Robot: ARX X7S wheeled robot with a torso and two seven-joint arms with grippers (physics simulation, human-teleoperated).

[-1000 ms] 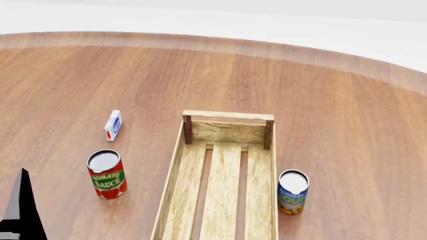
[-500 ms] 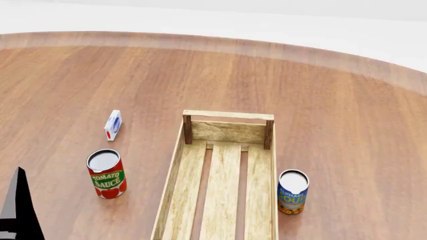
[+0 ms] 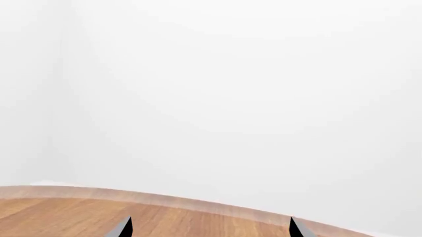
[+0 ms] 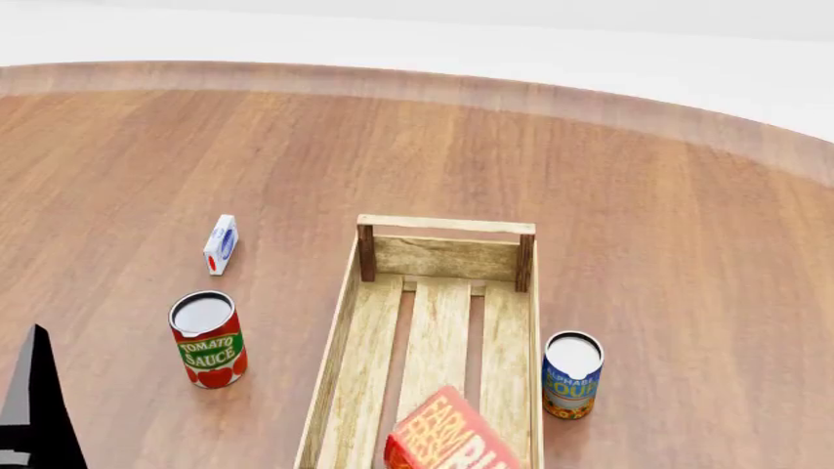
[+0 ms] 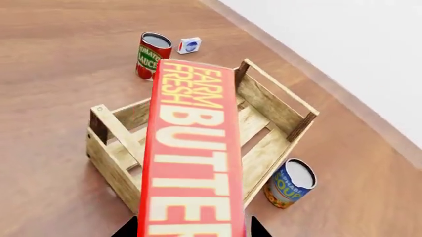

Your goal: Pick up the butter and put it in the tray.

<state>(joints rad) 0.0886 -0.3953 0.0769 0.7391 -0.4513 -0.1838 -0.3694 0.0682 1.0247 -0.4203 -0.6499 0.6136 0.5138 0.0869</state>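
Observation:
The butter, a red-orange carton lettered "FARM FRESH BUTTER", is held by my right gripper, with a dark fingertip on each side of it. It hangs tilted above the near part of the tray, a long light-wood slatted crate. In the head view the butter shows at the bottom edge over the tray; the right gripper itself is out of that view. My left gripper is open and empty, with bare table between its tips. One of its fingers shows at the head view's bottom left.
A red tomato sauce can stands left of the tray, with a small white-blue carton beyond it. A blue soup can stands close against the tray's right side. The round table's rim curves across the back.
The butter has come into the head view from the bottom edge, over the near part of the tray. The left finger shifted slightly early on, then stayed still.

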